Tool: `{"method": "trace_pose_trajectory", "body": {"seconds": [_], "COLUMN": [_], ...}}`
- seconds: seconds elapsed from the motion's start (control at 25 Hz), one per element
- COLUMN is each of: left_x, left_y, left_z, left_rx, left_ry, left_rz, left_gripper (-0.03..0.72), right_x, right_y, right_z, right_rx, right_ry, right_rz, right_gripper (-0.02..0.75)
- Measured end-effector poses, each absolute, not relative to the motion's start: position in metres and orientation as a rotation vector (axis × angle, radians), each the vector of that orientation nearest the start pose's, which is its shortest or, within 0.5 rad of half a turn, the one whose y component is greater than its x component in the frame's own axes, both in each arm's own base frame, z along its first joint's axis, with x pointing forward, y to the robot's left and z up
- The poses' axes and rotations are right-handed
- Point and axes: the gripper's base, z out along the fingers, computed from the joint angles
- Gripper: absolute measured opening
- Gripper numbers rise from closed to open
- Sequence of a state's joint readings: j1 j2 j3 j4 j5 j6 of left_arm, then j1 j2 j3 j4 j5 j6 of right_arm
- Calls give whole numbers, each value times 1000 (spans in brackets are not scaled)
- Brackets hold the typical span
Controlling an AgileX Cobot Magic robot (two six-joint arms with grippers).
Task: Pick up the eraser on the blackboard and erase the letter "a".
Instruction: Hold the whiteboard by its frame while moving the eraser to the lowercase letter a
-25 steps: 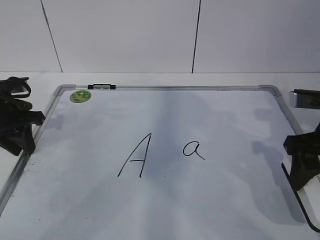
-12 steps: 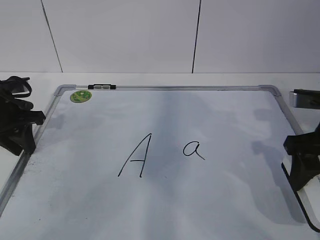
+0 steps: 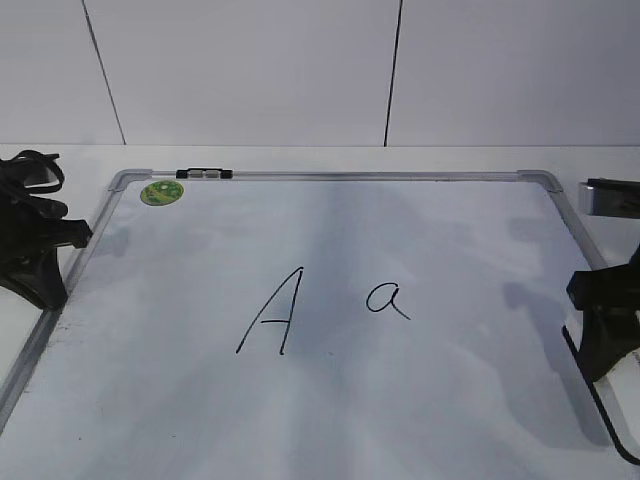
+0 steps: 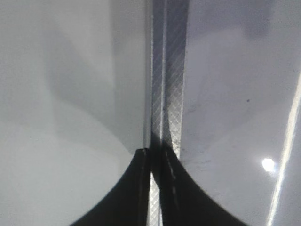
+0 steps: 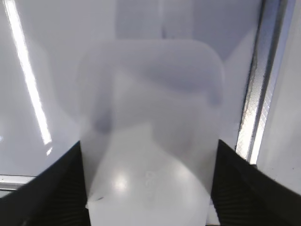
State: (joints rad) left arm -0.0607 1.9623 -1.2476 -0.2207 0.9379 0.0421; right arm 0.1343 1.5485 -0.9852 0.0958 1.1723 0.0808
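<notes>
The blackboard (image 3: 460,400) is a white board with a silver frame, lying flat on the table. The letter "a" (image 3: 387,299) is written near its middle, right of a taller capital "A" (image 3: 270,312). The eraser (image 5: 150,108), a white rounded block, sits between the fingers of my right gripper (image 5: 148,142), which touch both its sides. In the exterior view my right gripper (image 3: 603,340) stands low at the board's right edge and hides most of the eraser. My left gripper (image 3: 40,265) is shut and empty over the board's left frame (image 4: 167,94).
A round green sticker (image 3: 161,192) and a small black-and-grey clip (image 3: 203,174) sit at the board's far left corner. The grey and black object (image 3: 612,197) at the far right is part of my right gripper. A white wall stands behind the table. The board's frame (image 5: 256,94) runs right of the eraser.
My left gripper has stayed over the board's left frame. The right gripper and the eraser have not visibly moved.
</notes>
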Motion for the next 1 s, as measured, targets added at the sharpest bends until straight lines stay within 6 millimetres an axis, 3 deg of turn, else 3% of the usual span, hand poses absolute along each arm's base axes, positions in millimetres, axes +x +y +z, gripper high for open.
{"method": "trace_pose_trajectory", "body": {"seconds": [0.28,0.6,1.0], "left_x": [359,359,359], "left_y": [-38,-38,-38], "left_z": [150,150,150], "left_rx": [-43,-43,-43], "left_ry": [3127,3127,3127], "left_rz": [-280,-280,-280], "left_gripper": [15,15,15], "right_x": [258,295,328], "right_y": [54,84,131], "right_z": [228,247,226], "right_rx": [-93,-250,-435], "right_ry": [3199,3115,3110], "right_rz": [136,39,-38], "right_gripper": [564,564,564]}}
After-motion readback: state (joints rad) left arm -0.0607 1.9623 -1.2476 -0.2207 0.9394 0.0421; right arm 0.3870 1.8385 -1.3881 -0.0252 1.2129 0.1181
